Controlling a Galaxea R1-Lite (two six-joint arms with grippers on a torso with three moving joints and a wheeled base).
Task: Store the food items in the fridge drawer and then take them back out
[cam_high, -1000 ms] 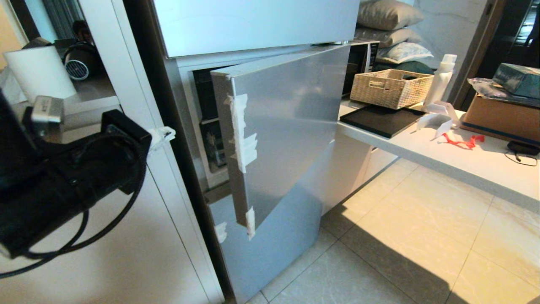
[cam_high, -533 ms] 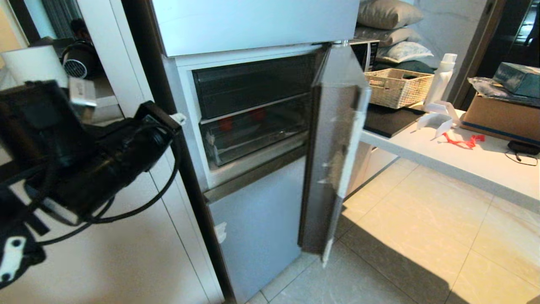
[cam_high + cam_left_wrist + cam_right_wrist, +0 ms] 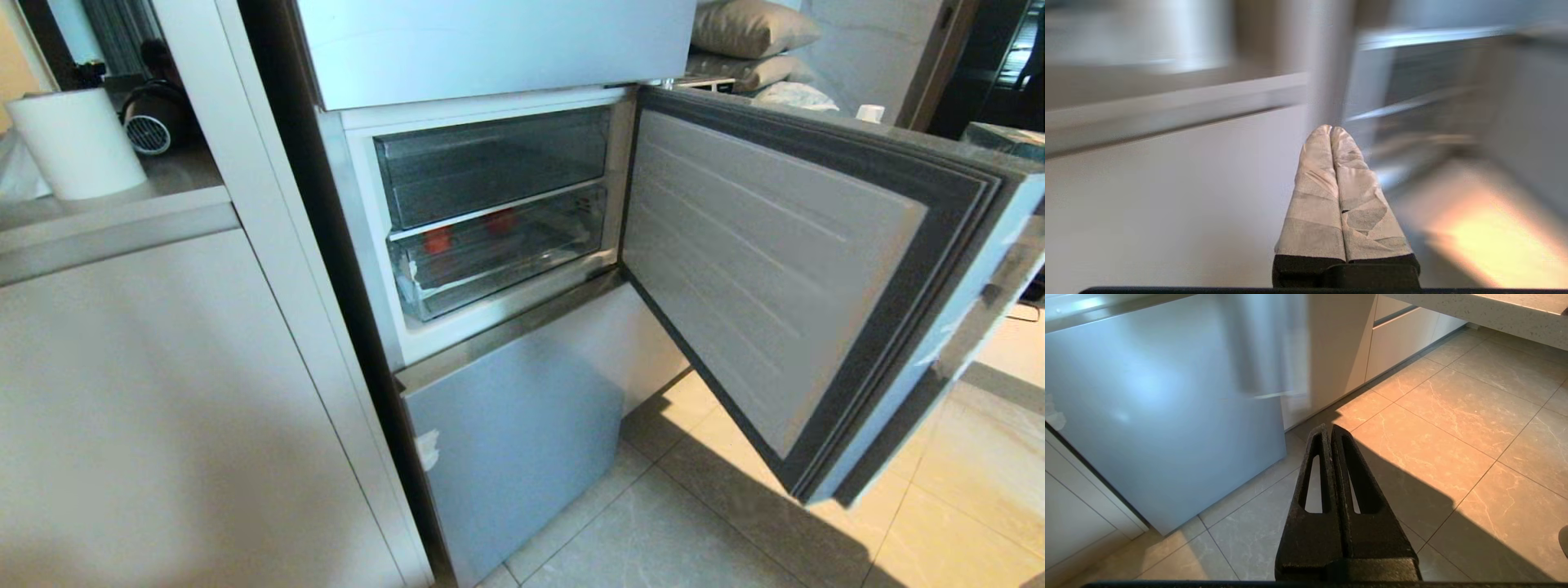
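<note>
The pale blue fridge has its middle door swung wide open to the right. Inside, the clear fridge drawer sits pushed in, under another clear bin. Two red-orange food items lie at the back of the drawer. My left gripper is shut with nothing in it, out of the head view, in front of the white cabinet beside the fridge. My right gripper is shut and empty, hanging low over the floor tiles near the fridge's bottom door.
A white cabinet stands left of the fridge, with a white paper roll and a small dark fan on its shelf. The open door juts into the floor space on the right. Pillows lie behind it.
The middle fridge door has swung from nearly shut to wide open, showing the drawer and food items. My left arm has pulled back out of the head view.
</note>
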